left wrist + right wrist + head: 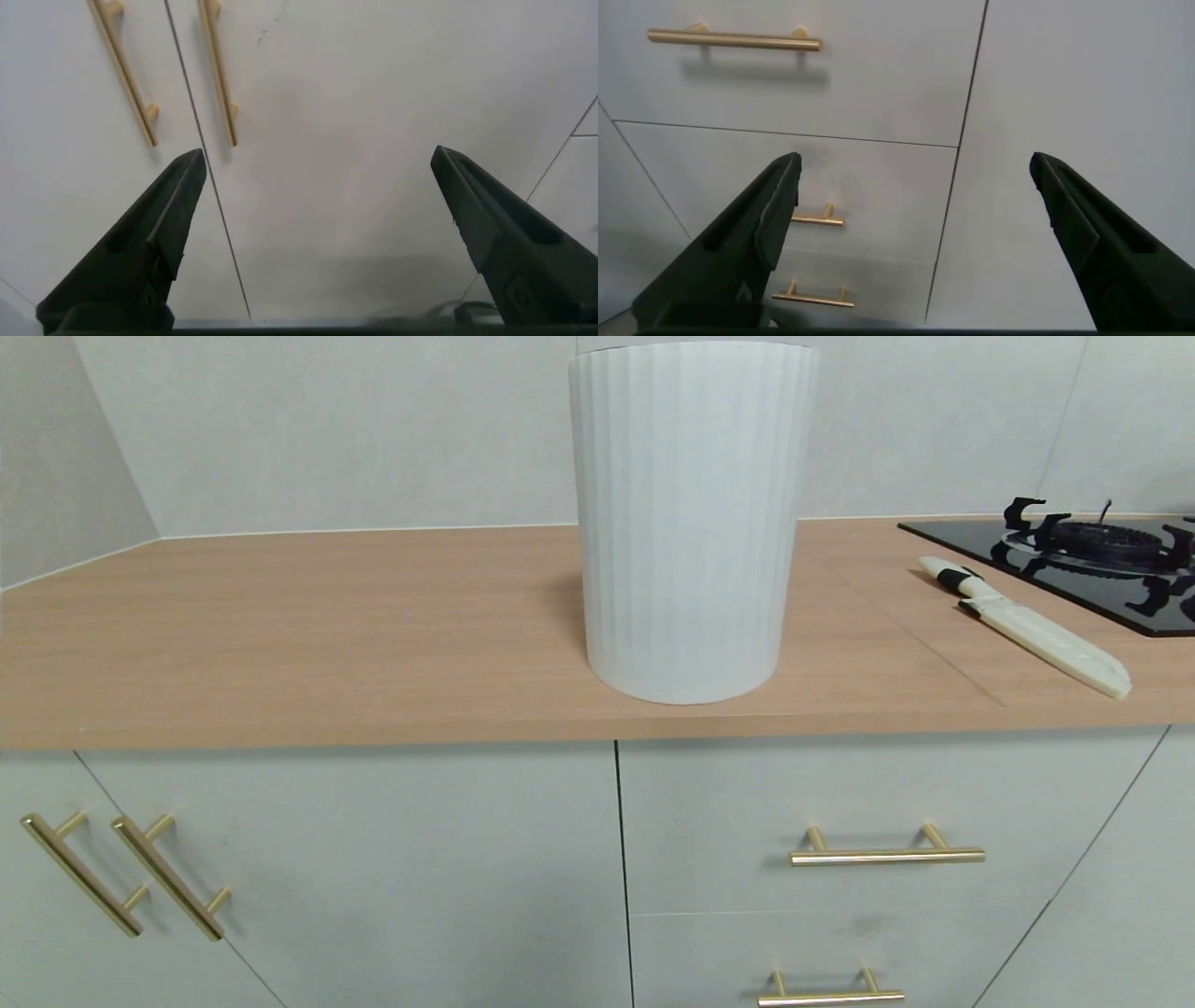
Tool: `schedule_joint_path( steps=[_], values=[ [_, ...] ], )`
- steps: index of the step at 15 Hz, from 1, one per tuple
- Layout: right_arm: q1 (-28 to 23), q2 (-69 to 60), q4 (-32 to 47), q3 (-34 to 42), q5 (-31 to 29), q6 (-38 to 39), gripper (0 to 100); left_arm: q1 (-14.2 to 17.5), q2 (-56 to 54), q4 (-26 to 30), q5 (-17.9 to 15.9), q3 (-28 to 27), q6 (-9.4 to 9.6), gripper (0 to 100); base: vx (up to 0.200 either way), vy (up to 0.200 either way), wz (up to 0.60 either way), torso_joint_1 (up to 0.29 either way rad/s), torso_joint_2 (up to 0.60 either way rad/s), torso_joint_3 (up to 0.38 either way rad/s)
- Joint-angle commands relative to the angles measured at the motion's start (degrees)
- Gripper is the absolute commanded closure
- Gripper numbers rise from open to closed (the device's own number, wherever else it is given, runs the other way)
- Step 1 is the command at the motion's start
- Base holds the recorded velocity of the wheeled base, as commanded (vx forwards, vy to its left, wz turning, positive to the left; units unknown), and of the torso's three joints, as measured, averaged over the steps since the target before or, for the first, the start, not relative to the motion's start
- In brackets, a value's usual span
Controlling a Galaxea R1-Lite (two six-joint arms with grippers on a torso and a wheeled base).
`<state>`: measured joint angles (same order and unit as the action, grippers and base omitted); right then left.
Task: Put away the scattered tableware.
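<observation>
A white knife (1025, 626) with a black band on its handle lies on the wooden countertop (280, 635) at the right, next to the stove. A tall white ribbed container (686, 518) stands upright near the counter's front edge, at the middle. My left gripper (318, 163) is open and faces the grey cabinet doors below the counter, with nothing between its fingers. My right gripper (915, 168) is open too and faces the drawer fronts, holding nothing.
A black gas stove (1092, 555) sits at the back right of the counter. Below are cabinet doors with gold handles (168, 875) at the left and drawers with gold handles (887, 854) at the right. The counter's left half is bare wood.
</observation>
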<state>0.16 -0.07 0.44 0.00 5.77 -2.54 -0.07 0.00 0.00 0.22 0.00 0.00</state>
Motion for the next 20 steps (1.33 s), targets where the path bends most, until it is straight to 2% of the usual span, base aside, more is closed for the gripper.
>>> schedule_joint_path(
  steps=[1, 6, 10, 20],
  values=[
    [0.0, 0.1, 0.0, 0.0, 0.0, 0.0, 0, 0.0, 0.0, 0.0, 0.0, 0.0, 0.00, 0, 0.000, 0.000, 0.00, 0.000, 0.00, 0.000],
    [0.0, 0.1, 0.0, 0.0, 0.0, 0.0, 0, 0.0, 0.0, 0.0, 0.0, 0.0, 0.00, 0, 0.000, 0.000, 0.00, 0.004, -0.02, -0.005],
    [0.0, 0.1, 0.0, 0.0, 0.0, 0.0, 0, 0.0, 0.0, 0.0, 0.0, 0.0, 0.00, 0, 0.000, 0.000, 0.00, 0.074, -0.25, -0.254],
    [0.0, 0.1, 0.0, 0.0, 0.0, 0.1, 0, -0.1, 0.0, 0.0, 0.0, 0.0, 0.00, 0, 0.000, 0.000, 0.00, 0.180, -0.50, -0.289]
  ],
)
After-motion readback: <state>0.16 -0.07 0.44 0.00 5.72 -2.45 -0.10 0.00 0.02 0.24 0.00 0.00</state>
